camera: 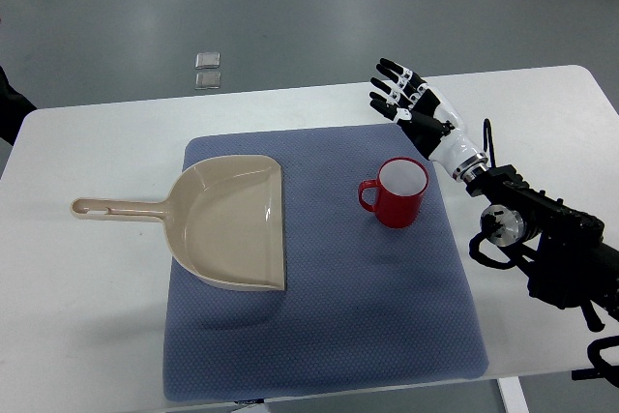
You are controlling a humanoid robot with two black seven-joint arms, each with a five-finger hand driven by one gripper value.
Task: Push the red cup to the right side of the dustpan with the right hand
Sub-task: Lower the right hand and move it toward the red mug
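Observation:
A red cup (397,193) with a white inside stands upright on the blue mat (319,326), its handle pointing left. A beige dustpan (232,221) lies left of it, its open mouth facing the cup and its handle stretching left. A strip of mat separates the two. My right hand (404,99) hovers beyond the cup, over the mat's far right corner, fingers spread and holding nothing. Its arm comes in from the right edge. The hand is not touching the cup.
The mat lies on a white table (87,336). Two small clear squares (207,70) lie on the grey floor beyond the table's far edge. A dark shape shows at the left edge (8,103).

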